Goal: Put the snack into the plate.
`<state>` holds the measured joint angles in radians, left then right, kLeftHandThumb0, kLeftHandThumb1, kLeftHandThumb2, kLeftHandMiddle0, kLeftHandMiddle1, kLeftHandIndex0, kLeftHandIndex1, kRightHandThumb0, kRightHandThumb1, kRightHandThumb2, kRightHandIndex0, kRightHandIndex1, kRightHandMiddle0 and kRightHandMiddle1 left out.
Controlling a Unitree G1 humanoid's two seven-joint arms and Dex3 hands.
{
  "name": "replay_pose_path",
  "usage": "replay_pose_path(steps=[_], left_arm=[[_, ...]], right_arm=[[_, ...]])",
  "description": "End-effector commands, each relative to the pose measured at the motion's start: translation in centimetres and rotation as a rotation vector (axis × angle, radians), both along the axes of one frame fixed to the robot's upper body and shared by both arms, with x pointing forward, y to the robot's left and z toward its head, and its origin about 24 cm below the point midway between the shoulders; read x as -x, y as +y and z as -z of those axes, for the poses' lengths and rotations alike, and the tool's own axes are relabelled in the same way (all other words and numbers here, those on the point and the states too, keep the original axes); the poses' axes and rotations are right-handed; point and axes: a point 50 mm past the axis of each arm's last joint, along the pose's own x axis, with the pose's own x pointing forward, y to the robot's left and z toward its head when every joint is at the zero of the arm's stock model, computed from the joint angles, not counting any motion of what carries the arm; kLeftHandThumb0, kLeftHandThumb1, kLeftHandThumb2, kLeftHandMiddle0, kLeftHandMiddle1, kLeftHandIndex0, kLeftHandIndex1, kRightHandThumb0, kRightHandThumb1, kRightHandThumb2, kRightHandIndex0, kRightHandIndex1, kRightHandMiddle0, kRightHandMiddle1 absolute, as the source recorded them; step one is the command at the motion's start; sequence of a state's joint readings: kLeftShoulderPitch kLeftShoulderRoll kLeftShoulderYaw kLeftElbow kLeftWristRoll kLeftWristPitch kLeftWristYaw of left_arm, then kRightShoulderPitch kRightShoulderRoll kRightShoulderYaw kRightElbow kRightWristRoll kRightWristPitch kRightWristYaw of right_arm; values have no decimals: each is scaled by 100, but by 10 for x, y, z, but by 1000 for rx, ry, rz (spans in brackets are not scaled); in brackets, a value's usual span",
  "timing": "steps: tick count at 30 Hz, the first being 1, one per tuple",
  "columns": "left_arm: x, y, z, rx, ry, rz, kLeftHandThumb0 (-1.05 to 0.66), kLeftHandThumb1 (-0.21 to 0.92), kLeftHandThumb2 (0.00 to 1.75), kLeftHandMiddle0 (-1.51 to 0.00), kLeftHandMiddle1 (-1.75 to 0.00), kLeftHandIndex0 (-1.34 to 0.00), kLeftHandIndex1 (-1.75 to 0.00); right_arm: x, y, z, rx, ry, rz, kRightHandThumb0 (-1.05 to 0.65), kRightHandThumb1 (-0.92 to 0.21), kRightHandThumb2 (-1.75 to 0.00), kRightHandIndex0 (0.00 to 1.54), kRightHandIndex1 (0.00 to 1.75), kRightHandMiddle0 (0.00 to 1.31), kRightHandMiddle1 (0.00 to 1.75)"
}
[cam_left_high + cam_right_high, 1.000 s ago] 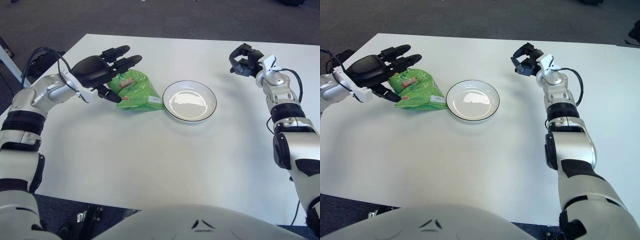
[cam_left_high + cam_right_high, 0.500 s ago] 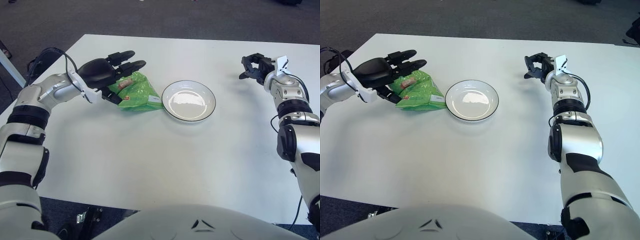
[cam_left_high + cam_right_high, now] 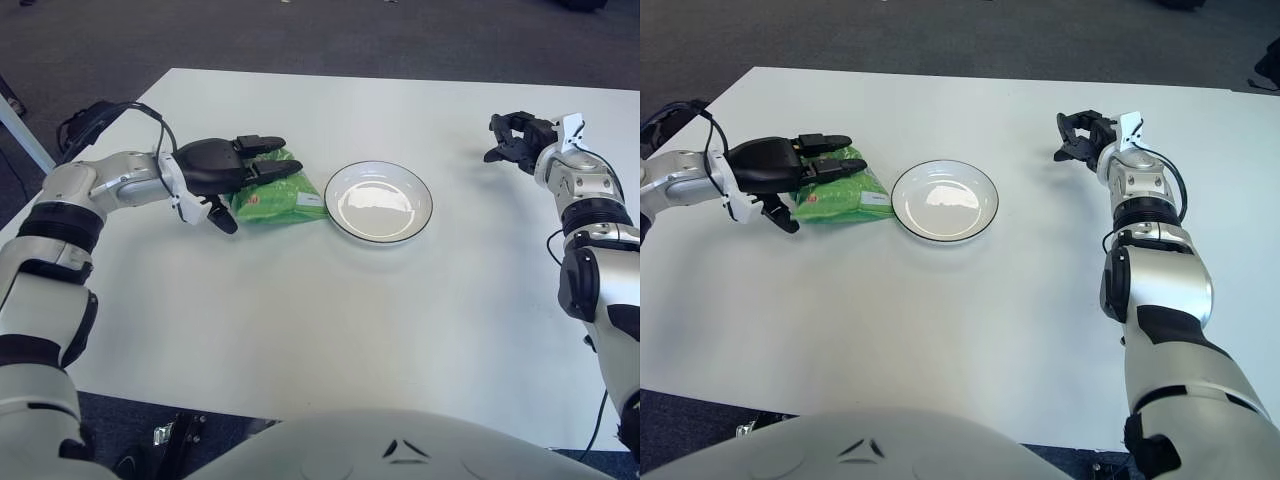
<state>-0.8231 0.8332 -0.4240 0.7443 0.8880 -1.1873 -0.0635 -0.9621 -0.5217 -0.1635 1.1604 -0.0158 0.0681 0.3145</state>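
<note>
Left hand [image 3: 225,165] lies flat over the snack [image 3: 282,196], fingers spread, not gripping yet, set to grasp. Snack on tabletop [image 3: 330,310] at plate's [image 3: 379,201] 9 o'clock. Right hand [image 3: 520,136] idle at plate's 2 o'clock, fingers curled, empty.

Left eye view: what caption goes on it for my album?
Left hand spread over the green snack bag beside the empty plate; right hand far right.

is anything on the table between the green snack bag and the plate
Nothing visible. The snack bag lies just left of the plate with only bare table between. The left hand is over the bag.
</note>
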Motion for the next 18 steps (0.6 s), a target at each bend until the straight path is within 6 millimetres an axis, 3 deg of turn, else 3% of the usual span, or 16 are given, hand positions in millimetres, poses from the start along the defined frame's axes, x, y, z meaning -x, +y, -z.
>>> replay_pose_path(steps=[1,8,11,18], left_arm=[[-2,-5,-1,-77,-4,20,-64,35,80,-6,0,0,-23],[-2,-12,9,-141,60,37,-58,28,88,-1,0,0,-21],[-2,-12,21,-158,99,17,-57,27,89,0,0,0,-23],[-2,-12,30,-186,151,11,-60,27,90,0,0,0,-26]], right_arm=[[-1,2,-2,-32,-11,-13,0,-90,-50,34,150,11,175],[1,4,1,-50,-11,-48,0,-92,-43,35,142,16,175],[1,5,2,-56,-12,-68,0,-92,-43,35,140,18,175],[4,5,2,-68,-18,-115,0,-92,-42,35,138,19,175]])
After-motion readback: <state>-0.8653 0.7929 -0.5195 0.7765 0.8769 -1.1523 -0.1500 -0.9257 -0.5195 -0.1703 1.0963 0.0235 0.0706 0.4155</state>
